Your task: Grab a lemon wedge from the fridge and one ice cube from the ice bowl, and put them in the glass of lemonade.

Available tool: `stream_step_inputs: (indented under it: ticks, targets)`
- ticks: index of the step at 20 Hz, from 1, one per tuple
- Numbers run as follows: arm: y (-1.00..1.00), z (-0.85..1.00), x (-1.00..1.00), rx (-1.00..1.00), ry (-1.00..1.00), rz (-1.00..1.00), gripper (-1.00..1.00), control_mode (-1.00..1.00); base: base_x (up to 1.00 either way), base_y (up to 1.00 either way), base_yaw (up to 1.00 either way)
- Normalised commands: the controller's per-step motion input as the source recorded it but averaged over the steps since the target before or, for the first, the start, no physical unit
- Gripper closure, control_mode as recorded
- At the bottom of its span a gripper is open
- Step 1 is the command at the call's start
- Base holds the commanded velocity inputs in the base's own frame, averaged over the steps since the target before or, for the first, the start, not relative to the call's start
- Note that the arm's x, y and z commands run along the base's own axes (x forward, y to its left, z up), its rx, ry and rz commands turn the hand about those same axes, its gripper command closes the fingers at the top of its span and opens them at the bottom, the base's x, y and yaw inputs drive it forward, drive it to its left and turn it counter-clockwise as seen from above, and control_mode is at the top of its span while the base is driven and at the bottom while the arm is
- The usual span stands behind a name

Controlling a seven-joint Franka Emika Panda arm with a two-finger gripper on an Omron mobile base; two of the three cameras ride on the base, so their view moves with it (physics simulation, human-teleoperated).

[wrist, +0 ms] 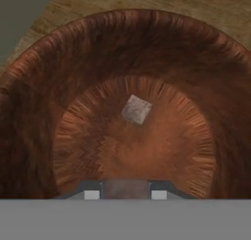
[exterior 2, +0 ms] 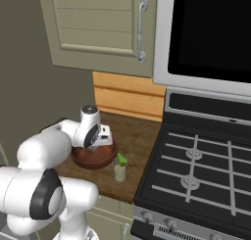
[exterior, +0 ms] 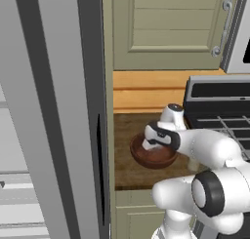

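You had the ice bowl (wrist: pixel 59 87) under the hand, a wide reddish-brown wooden dish on the brown surface (exterior: pixel 128 172), and one small pale ice cube (wrist: pixel 136 109) lay on its floor near the middle. Just right of the bowl, at its near side, stood the glass of lemonade (exterior 2: pixel 119 172), a short pale tumbler with the lemon wedge (exterior 2: pixel 121 160) already sitting yellow-green at its mouth.

In the hand view the claw (wrist: pixel 125 192) pointed straight down into the bowl, its two dark tips a small way apart at the bottom edge, and the cube lay beyond them, apart from both, roughly in line with the gap. The jaws were partly open with another ice cube between them; you had hold of it.

From the left base view you saw the hand (exterior: pixel 157 135) lowered over the bowl (exterior: pixel 152 157), with the grey fridge (exterior: pixel 53 111) door standing tall on the left and blocking that side; the glass was partly hidden there behind the arm. The right base view gave you the glass and wedge plainly, beside the stove (exterior 2: pixel 196 170) on the right, but the cube was hidden there by the hand (exterior 2: pixel 100 135) and the bowl's rim (exterior 2: pixel 95 160).
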Motion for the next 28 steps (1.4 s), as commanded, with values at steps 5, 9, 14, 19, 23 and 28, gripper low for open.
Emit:
stream_step_inputs:
  ticks: [5, 9, 14, 19, 23, 28]
  targets:
    - [0.04, 0.06, -0.44, 0.0, -0.14, 0.01, 1.0, -1.0, 0.0, 0.0, 0.0]
    - [0.0, 0.32, 0.0, 0.01, 0.04, 0.08, 1.0, -1.0, 0.0, 0.0, 0.0]
    - [-0.19, 0.34, 0.0, -0.01, 0.0, 0.0, 1.0, -1.0, 0.0, 0.0, 0.0]
    - [-0.16, 0.29, 0.0, -0.17, 0.1, 0.0, 1.0, -1.0, 0.0, 0.0, 0.0]
    - [-0.46, 0.0, -0.06, -0.13, 0.12, -0.01, 1.0, -1.0, 0.0, 0.0, 0.0]
    - [-0.49, 0.24, -0.19, -0.04, 0.01, 0.0, 1.0, -1.0, 0.0, 0.0, 0.0]
